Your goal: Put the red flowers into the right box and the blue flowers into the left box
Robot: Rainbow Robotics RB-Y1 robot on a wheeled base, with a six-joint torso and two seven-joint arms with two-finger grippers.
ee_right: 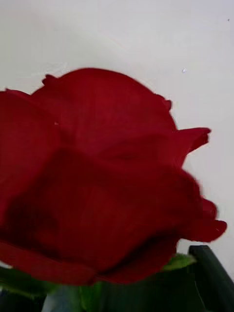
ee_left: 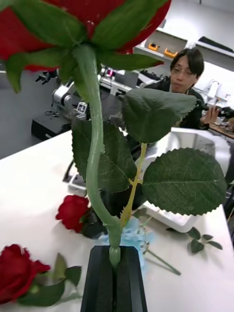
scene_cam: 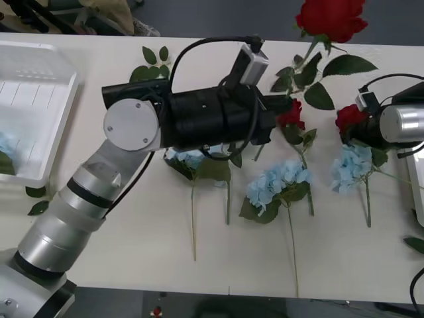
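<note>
1. the bench (scene_cam: 99,252) carries the left box (scene_cam: 40,99) at its left end; a pale blue hydrangea head (scene_cam: 5,142) and a leaf lie inside it at the near wall.
2. the right box (scene_cam: 417,182) shows as a narrow rim at the right edge; its contents are hidden.
3. the left pincer (ee_left: 114,253) is pressed together on the stem of a red rose (scene_cam: 330,16), whose bloom stands beyond the fingers, over the bench's far edge.
4. the right pincer sits just behind another red rose (ee_right: 97,185) lying on the bench; its fingers are spread.
5. three blue flowers (scene_cam: 278,182) lie along the middle of the bench, with one more red rose (scene_cam: 291,114) behind them.
</note>
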